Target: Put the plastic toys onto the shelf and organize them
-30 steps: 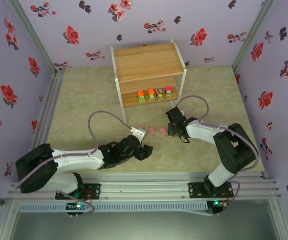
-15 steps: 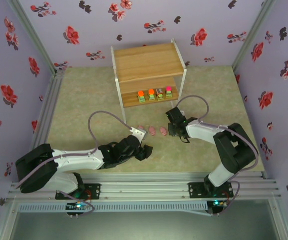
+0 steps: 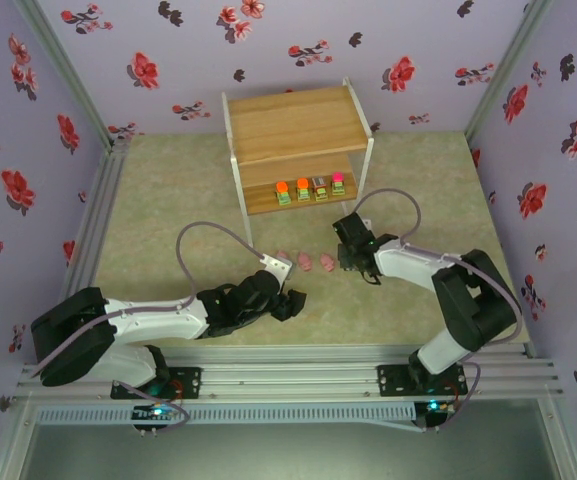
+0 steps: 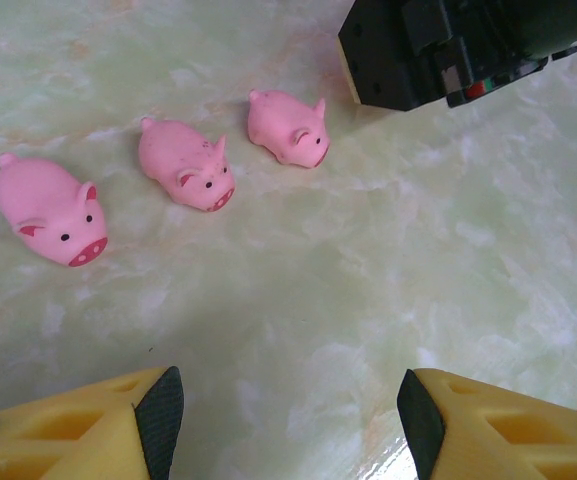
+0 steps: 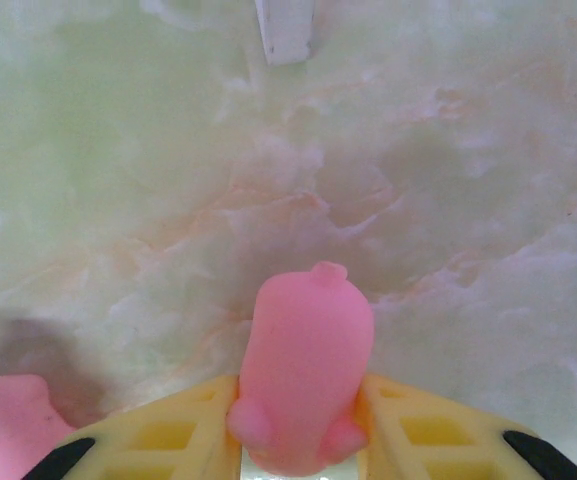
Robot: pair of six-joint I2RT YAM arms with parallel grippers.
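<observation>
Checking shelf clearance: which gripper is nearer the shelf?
Right. The right gripper, fingers around a pink pig, sits just in front of the shelf; the left gripper hangs farther back.

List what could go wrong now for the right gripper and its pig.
The right gripper grips only one end of the pig; it may slip on lifting. A neighbouring pig lies close beside a finger and could be knocked. The white shelf leg stands straight ahead, so a low carry might clip it.
</observation>
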